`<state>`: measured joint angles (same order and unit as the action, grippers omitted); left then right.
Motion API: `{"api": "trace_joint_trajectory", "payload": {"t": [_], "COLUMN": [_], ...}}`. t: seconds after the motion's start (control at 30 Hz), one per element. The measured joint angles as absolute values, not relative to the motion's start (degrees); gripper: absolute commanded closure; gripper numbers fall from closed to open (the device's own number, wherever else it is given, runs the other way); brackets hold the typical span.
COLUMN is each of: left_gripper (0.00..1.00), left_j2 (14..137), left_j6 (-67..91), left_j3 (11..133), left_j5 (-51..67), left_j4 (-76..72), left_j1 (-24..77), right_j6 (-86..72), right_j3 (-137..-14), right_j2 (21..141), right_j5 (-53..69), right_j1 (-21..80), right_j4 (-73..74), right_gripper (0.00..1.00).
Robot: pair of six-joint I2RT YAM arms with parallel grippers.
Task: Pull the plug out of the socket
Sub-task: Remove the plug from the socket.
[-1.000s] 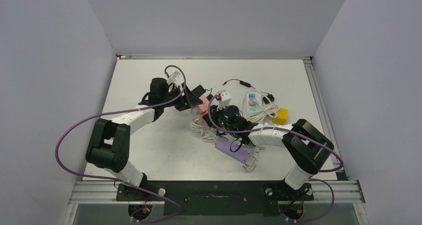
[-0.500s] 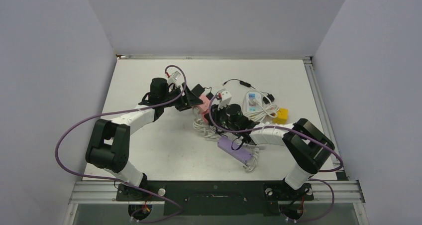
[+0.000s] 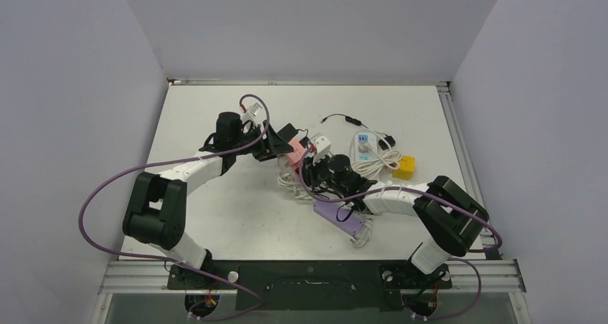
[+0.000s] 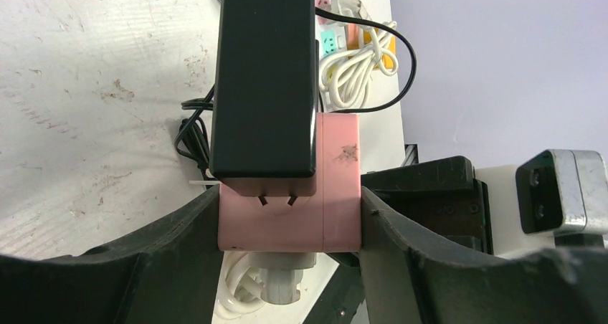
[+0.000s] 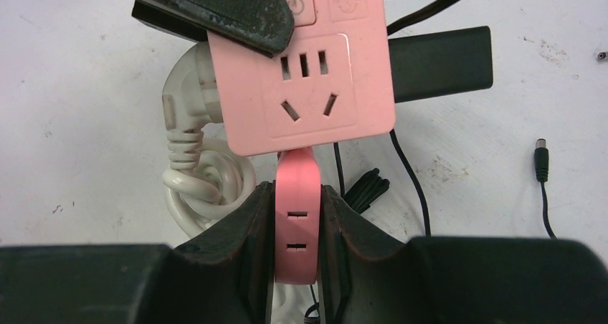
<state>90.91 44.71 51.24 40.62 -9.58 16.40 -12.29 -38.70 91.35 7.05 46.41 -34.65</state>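
Observation:
A pink cube socket (image 3: 292, 152) is held off the table between the jaws of my left gripper (image 3: 281, 146). In the left wrist view the gripper (image 4: 288, 220) is shut on the socket (image 4: 337, 166), and a black adapter plug (image 4: 265, 73) sits in its top face. A white plug with cable (image 4: 279, 284) hangs below. My right gripper (image 5: 297, 220) is shut on a flat pink plug (image 5: 297, 195) with two slots. That plug touches the lower edge of the socket (image 5: 308, 66). In the top view the right gripper (image 3: 310, 170) sits just right of the socket.
A purple power strip (image 3: 337, 218) lies under the right forearm with coiled white cable (image 5: 204, 177). A white power strip (image 3: 363, 146) and a yellow block (image 3: 405, 167) lie to the right. A thin black cable with a barrel connector (image 5: 542, 159) lies behind.
The right gripper has turned a little at the pink socket, its arm staying nearly in place. The left gripper and the socket have stayed almost still.

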Motion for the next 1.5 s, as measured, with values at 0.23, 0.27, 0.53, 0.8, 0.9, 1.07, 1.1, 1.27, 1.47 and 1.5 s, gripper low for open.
{"api": "trace_joint_trajectory", "payload": {"t": [0.23, 0.27, 0.53, 0.8, 0.9, 1.07, 1.1, 1.27, 1.47, 1.5], "left_gripper": [1.0, 1.0, 1.0, 1.0, 1.0, 1.0, 1.0, 1.0, 1.0, 1.0], "left_j2": [90.7, 90.7, 90.3, 90.3, 90.3, 90.3, 90.3, 90.3, 90.3, 90.3], "left_j6": [44.6, 44.6, 44.5, 44.4, 44.5, 44.8, 44.8, 44.8, 44.8, 44.8], "left_j3": [51.2, 51.2, 51.2, 51.2, 51.3, 51.4, 51.5, 51.5, 51.5, 51.5], "left_j5": [41.4, 41.6, 42.6, 42.6, 42.4, 41.9, 41.8, 41.4, 41.4, 41.4], "left_j4": [-8.4, -8.3, -7.9, -7.9, -8.0, -8.4, -8.4, -8.4, -8.4, -8.4], "left_j1": [16.0, 15.9, 15.5, 15.5, 15.5, 15.5, 15.5, 15.5, 15.5, 15.5], "right_j6": [-8.9, -8.7, -8.2, -10.7, -12.6, -15.2, -15.7, -16.6, -16.0, -15.6], "right_j3": [-38.5, -38.5, -38.5, -38.5, -39.1, -40.1, -40.3, -40.8, -40.8, -40.8], "right_j2": [91.0, 90.8, 90.1, 90.1, 90.1, 90.3, 90.5, 90.8, 90.8, 90.8], "right_j5": [6.3, 6.2, 5.4, 4.7, 5.1, 6.9, 7.0, 7.6, 8.3, 8.4], "right_j1": [47.9, 48.0, 48.5, 48.1, 47.3, 45.7, 45.5, 45.1, 45.0, 45.0], "right_j4": [-34.4, -34.3, -33.8, -33.5, -32.5, -31.2, -31.1, -30.6, -30.6, -30.6], "right_gripper": [0.95, 0.95, 0.95, 0.95, 0.95, 0.95, 0.95, 0.95, 0.95, 0.95]}}
